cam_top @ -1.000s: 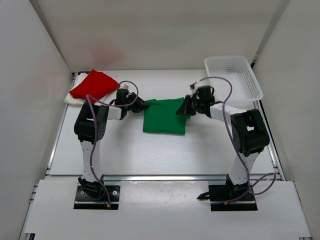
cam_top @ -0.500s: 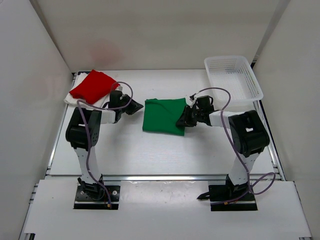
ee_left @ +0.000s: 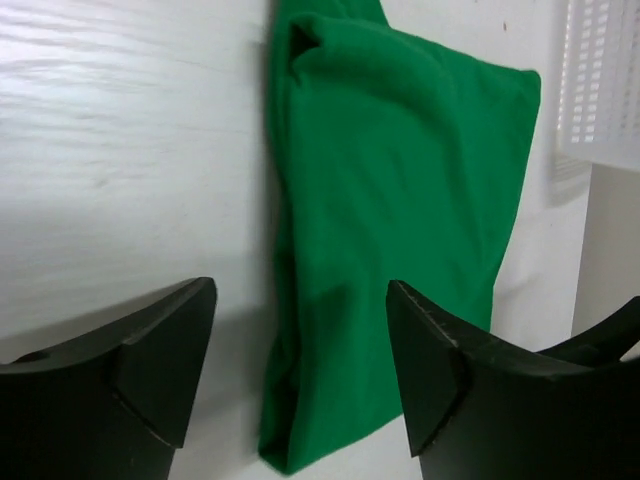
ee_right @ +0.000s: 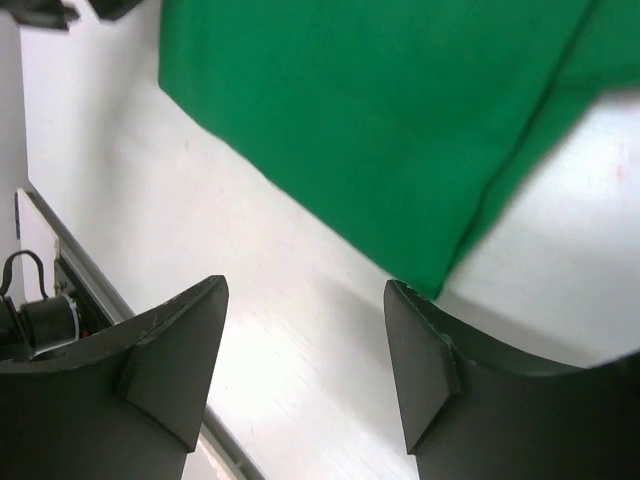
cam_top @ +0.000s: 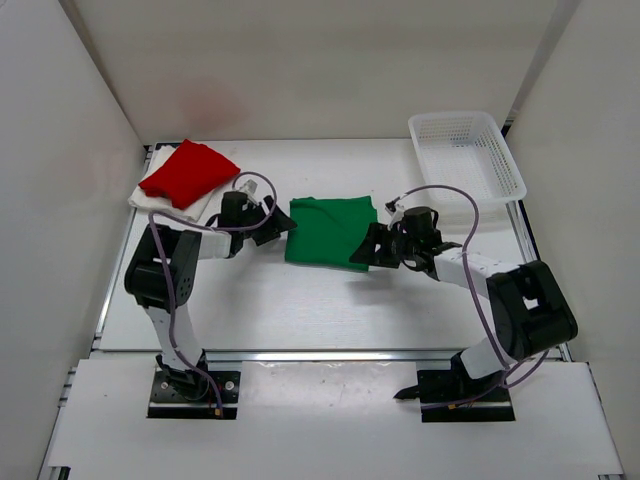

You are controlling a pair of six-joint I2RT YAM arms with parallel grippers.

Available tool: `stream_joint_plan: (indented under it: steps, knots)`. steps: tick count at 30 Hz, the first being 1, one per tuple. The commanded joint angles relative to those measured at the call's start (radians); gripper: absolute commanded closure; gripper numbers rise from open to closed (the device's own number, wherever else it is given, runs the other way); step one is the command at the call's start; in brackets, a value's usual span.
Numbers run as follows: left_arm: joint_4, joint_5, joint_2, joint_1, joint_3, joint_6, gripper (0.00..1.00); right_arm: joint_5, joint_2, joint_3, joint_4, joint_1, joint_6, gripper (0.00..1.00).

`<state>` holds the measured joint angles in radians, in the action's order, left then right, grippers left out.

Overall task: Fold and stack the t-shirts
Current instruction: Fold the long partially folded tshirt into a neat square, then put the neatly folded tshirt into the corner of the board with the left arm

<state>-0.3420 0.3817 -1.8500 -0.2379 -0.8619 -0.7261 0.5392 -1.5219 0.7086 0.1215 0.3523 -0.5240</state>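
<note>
The green t-shirt (cam_top: 328, 232) lies folded into a rectangle at the middle of the table. My left gripper (cam_top: 277, 228) is low at its left edge, open and holding nothing; in the left wrist view the green t-shirt's (ee_left: 400, 200) edge lies under the gap of the left gripper (ee_left: 300, 305). My right gripper (cam_top: 368, 250) is open at the shirt's near right corner. In the right wrist view bare table shows between the jaws of the right gripper (ee_right: 305, 295), and the green t-shirt (ee_right: 380, 120) lies just beyond them. The red t-shirt (cam_top: 188, 171) rests folded on the white t-shirt (cam_top: 150, 198) at the back left.
A white mesh basket (cam_top: 466, 155) stands at the back right corner; its wall (ee_left: 600, 80) shows in the left wrist view. White walls enclose the table on three sides. A metal rail (cam_top: 330, 355) runs along the near edge.
Both grippers have opened and let go of the green t-shirt. The right gripper has slid from the shirt's far right edge toward its near right corner. The left gripper backed off left, then returned to the edge.
</note>
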Motion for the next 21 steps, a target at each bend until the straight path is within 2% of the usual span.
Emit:
stream_joint_plan:
  steps: [1, 8, 10, 12, 13, 15, 21]
  knots:
    - [0.086, 0.034, -0.073, -0.047, -0.069, 0.083, 0.22, 0.002, 0.084, -0.038, 0.056, -0.004, -0.007, 0.37]
    - [0.104, 0.065, -0.234, -0.145, -0.227, 0.071, 0.42, 0.025, 0.167, -0.083, 0.067, -0.032, -0.016, 0.37]
    - [0.068, 0.069, -0.255, -0.158, -0.247, 0.036, 0.56, 0.045, 0.183, -0.096, 0.072, -0.041, -0.019, 0.37]
    - [0.046, 0.071, -0.268, -0.164, -0.285, -0.005, 0.82, 0.061, 0.203, -0.11, 0.073, -0.047, -0.028, 0.37]
    - [0.047, 0.072, -0.278, -0.169, -0.328, -0.027, 0.92, 0.067, 0.212, -0.122, 0.076, -0.056, -0.039, 0.37]
    - [0.057, 0.071, -0.293, -0.161, -0.423, -0.048, 1.0, 0.082, 0.244, -0.15, 0.093, -0.062, -0.051, 0.38]
    - [0.126, 0.111, -0.285, -0.083, -0.661, -0.081, 1.0, 0.068, 0.315, -0.212, 0.081, -0.099, -0.062, 0.38]
